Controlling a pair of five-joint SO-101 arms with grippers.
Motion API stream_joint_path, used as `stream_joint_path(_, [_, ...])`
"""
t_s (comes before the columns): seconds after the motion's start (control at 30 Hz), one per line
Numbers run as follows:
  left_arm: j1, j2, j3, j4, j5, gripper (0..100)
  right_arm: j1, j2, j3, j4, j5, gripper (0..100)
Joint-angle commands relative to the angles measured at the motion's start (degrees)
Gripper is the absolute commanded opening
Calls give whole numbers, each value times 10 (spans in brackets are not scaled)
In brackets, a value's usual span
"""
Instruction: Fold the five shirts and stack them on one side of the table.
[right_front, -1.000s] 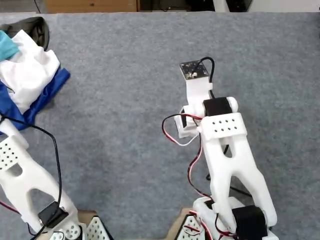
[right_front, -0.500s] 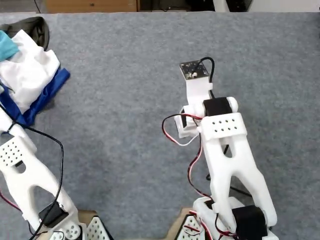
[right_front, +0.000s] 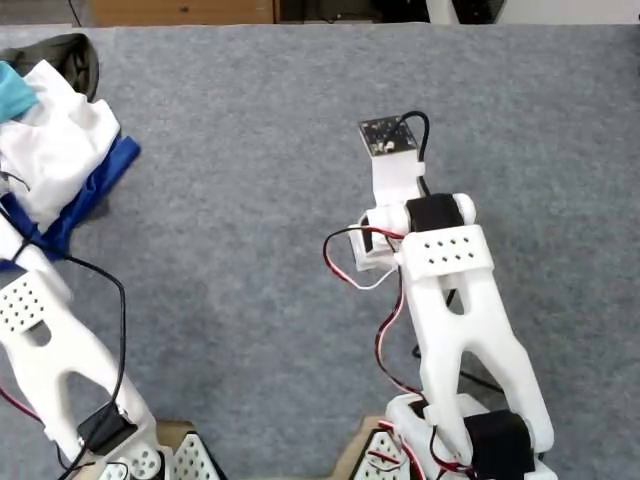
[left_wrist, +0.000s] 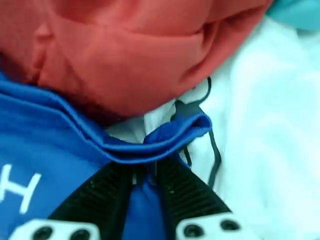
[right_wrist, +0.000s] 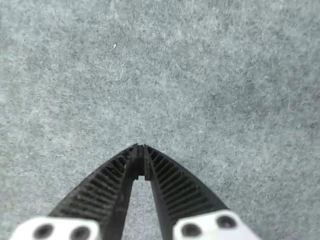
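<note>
We see the left claw (left_wrist: 145, 172) clamped on a raised fold of a crumpled blue shirt (left_wrist: 50, 145) of soft cloth that carries white print. The 2 black ribbed jaws stand almost together, with blue fabric pinched between them. Just beyond the pinched fold lies a rumpled red shirt (left_wrist: 130, 50), resting on the blue one. Beside both spreads a soft white shirt (left_wrist: 270, 125) with a thin dark line of trim or print running across it. A pale teal shirt (left_wrist: 300, 12) shows at the corner past the white one.

From the high view, we find the heap of shirts at the far left corner of the grey carpeted counter (right_front: 250, 150). There the white shirt sits on top, the blue one sticks out from under it toward the middle of the counter, the teal one lies at the left edge, and a dark, nearly black garment (right_front: 70, 50) curls behind the heap. The white plastic left arm (right_front: 40, 340) rises from the near left and meets the heap at the view's left edge.

The right claw (right_wrist: 140, 148) is closed, its 2 tips touching with nothing between them, above bare grey counter. The white plastic right arm (right_front: 455, 300) stands near the middle of the counter, well apart from the heap.
</note>
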Motion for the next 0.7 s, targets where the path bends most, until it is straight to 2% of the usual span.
stream_joint_path(0.0, [-1, -110, -20, 62, 4, 19, -8, 0, -29, -10, -3, 7])
stream_joint_path(0.1, [-1, -166, -20, 106, 5, 19, -8, 0, -29, -10, -3, 7])
stream_joint_path(0.27, [-16, -270, 25, 108, 12, 18, -8, 0, -29, -11, -3, 7])
stream_joint_path(0.47, [-9, -474, 147, 106, 28, 18, -8, 0, -29, -11, -3, 7])
stream_joint_path(0.67, [53, -693, 164, 105, 73, 18, -6, -8, -39, -7, -4, 7])
